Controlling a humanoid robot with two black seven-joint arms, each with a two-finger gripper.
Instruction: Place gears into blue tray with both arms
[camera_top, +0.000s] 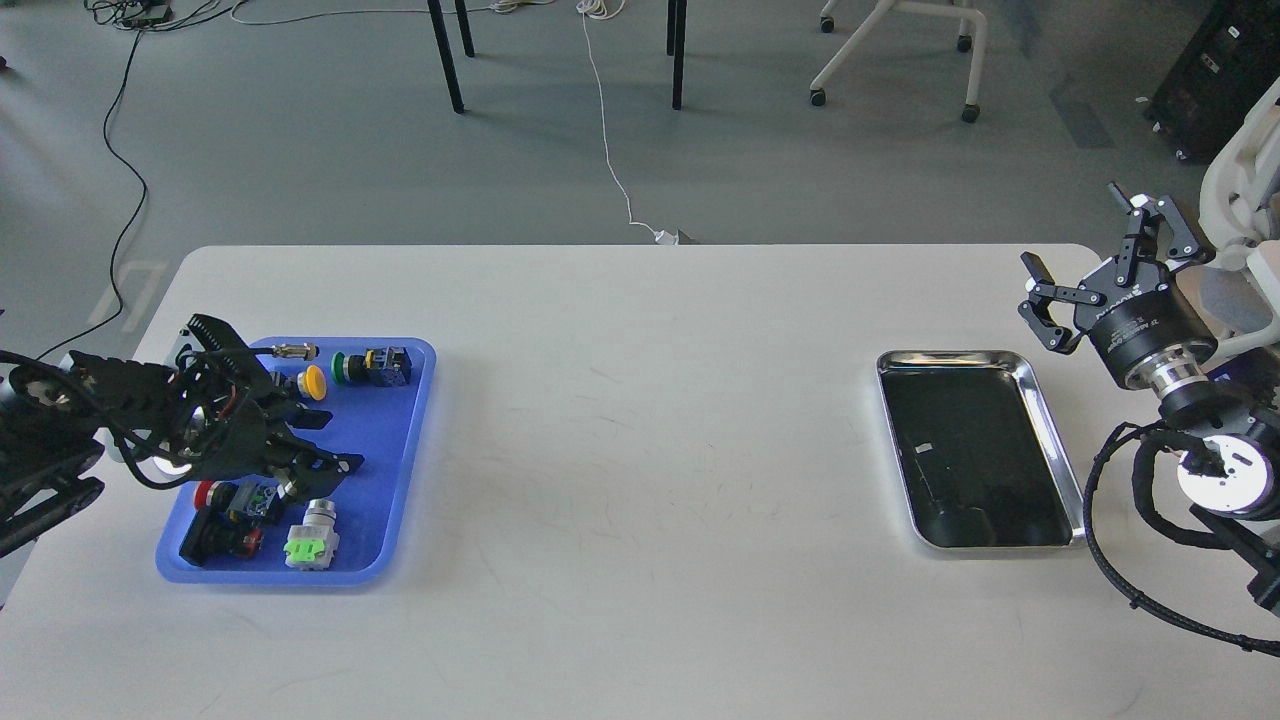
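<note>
The blue tray (392, 455) lies at the table's left end. My left gripper (338, 442) hangs low over the tray's middle, pointing right, open with its two fingers spread and nothing visible between them. No gears show anywhere; the arm covers part of the tray floor. My right gripper (1075, 232) is raised at the table's far right edge, beyond the steel tray (882, 362), open and empty.
Several push-button switches sit in the blue tray: a yellow-capped one (313, 382), a green-capped one (346, 367), a red one (206, 492) and a white one with a green base (312, 540). The steel tray's dark bottom is bare. White tabletop (640, 450) lies between the trays.
</note>
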